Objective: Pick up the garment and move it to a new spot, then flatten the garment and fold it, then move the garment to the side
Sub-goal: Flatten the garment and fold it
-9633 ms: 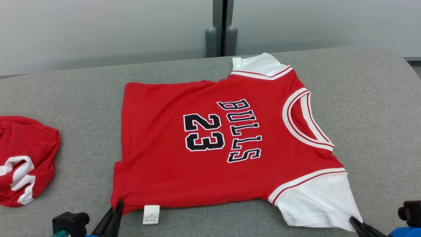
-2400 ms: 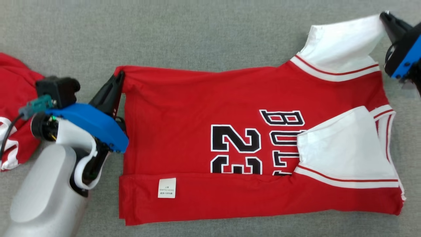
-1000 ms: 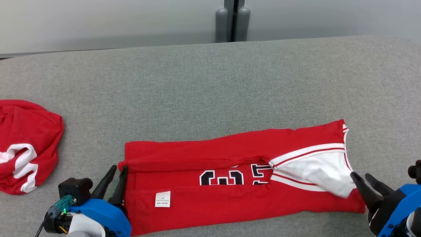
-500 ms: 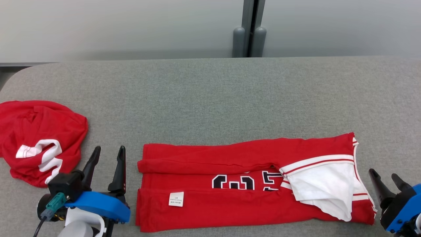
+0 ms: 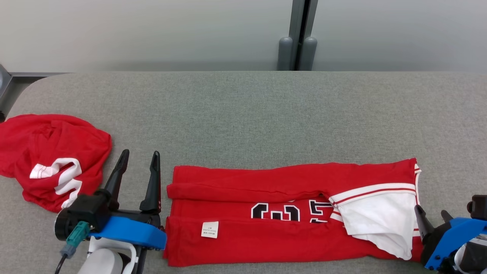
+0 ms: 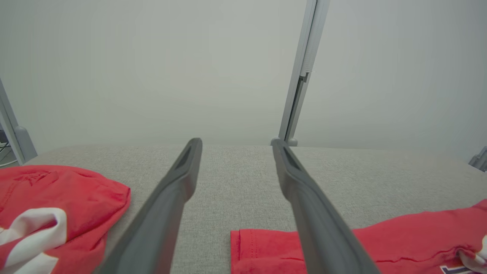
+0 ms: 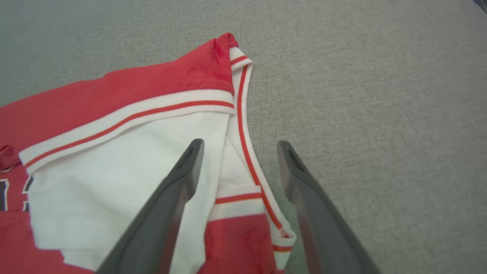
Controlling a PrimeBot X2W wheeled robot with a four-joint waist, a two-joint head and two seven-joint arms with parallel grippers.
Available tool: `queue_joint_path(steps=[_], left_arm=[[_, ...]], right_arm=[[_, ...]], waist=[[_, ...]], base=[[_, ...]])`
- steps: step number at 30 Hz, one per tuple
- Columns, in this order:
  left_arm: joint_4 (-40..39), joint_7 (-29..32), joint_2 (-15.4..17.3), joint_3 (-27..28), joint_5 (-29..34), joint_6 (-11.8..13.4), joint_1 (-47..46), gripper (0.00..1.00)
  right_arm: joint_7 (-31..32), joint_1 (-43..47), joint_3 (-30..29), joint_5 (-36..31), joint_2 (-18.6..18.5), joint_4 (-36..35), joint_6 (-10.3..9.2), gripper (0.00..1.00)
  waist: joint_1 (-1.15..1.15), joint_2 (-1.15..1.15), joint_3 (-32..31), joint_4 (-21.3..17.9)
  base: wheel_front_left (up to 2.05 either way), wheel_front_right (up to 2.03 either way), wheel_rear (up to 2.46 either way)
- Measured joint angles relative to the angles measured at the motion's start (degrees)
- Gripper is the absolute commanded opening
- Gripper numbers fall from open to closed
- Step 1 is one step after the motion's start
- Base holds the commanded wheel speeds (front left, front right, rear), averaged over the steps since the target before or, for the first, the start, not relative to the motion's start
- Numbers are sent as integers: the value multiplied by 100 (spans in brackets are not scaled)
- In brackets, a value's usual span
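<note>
The red jersey (image 5: pixel 266 243) is folded lengthwise into a long narrow band, with both long edges flapped in toward the middle, so only a slice of the black-and-white number peeks out of the gap. It's lying pretty flat across the near side of the grey table (image 5: pixel 243 114). The white sleeve (image 5: pixel 380 220) is flopped on top at the right end, and there's a little white tag (image 5: pixel 209 229) face up near the left end.

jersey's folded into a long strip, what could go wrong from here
1. The white sleeve lies loose and skewed on the jersey; the next fold could trap it bunched.
2. The crumpled red garment sits near the open left claw; moving the jersey that way could snag it.
</note>
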Motion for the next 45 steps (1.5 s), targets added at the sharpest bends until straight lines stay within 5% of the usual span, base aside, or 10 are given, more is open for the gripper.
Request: queue_joint_path(steps=[10,19,20,22,32,45], left_arm=[[93,0,-243,153,336,-266,82,100],[218,0,-350,236,475,-391,77,100],[221,0,-366,244,483,-394,76,100],[230,0,-388,265,521,-437,71,100],[264,0,-446,483,547,-493,133,100],[248,0,-550,699,648,-527,402,100]], right_arm=[[-231,-562,-29,-191,11,891,0,100],[331,-1015,-16,-779,-9,1613,0,100],[387,-1059,30,-780,-22,1670,-3,86],[471,-1107,145,-721,-69,1733,-11,0],[423,-908,330,-494,-149,1066,1,0],[762,-483,-870,-770,-665,-375,1,0]], waist=[[0,0,54,49],[0,0,107,57],[0,0,112,59],[0,0,116,63],[0,0,36,-54],[0,0,-116,-249]], base=[[0,0,0],[0,0,0],[0,0,0],[0,0,0],[0,0,0],[0,0,0]])
